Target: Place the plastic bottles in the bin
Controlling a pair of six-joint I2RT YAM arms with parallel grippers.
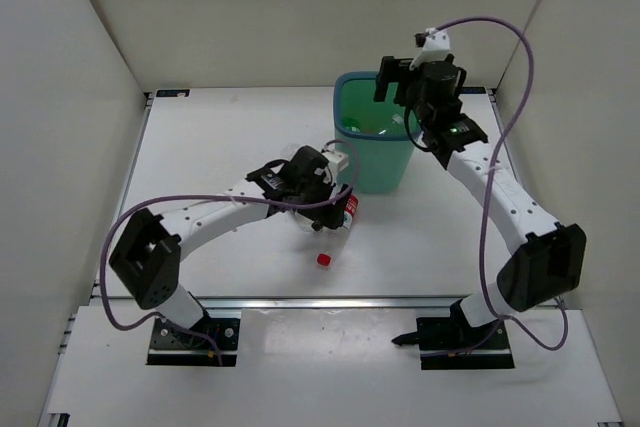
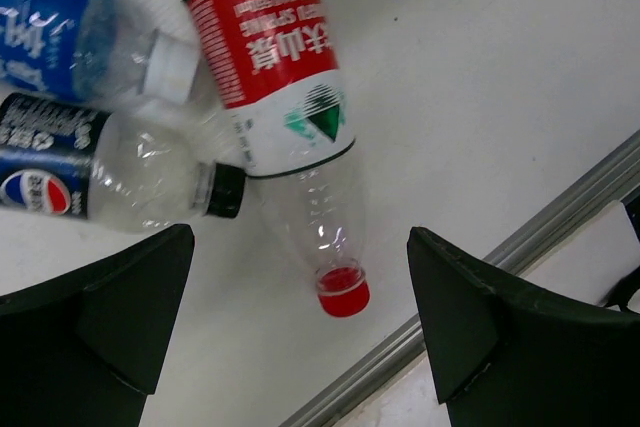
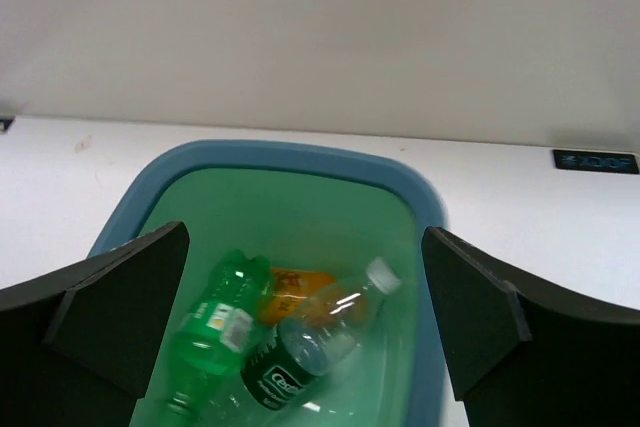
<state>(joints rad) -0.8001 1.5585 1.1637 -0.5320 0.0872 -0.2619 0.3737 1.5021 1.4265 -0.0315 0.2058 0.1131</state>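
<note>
Three plastic bottles lie on the white table under my left gripper (image 2: 300, 247), which is open and empty above them. A clear one with a red label (image 2: 280, 67) has its red cap (image 2: 343, 292) below my fingers. Beside it lie a dark-labelled one (image 2: 60, 172) and a blue-labelled one (image 2: 50, 17). In the top view my left gripper (image 1: 330, 215) hovers over the red-labelled bottle (image 1: 347, 209). The teal bin (image 1: 375, 152) holds a green bottle (image 3: 215, 322), an orange one (image 3: 290, 287) and a clear dark-labelled one (image 3: 310, 342). My right gripper (image 3: 305, 237) is open and empty above the bin's rim (image 3: 290, 157).
An aluminium rail (image 2: 480, 277) runs along the table's front edge close to the red cap. White walls enclose the table at the left, back and right. Purple cables loop from both arms (image 1: 500, 37).
</note>
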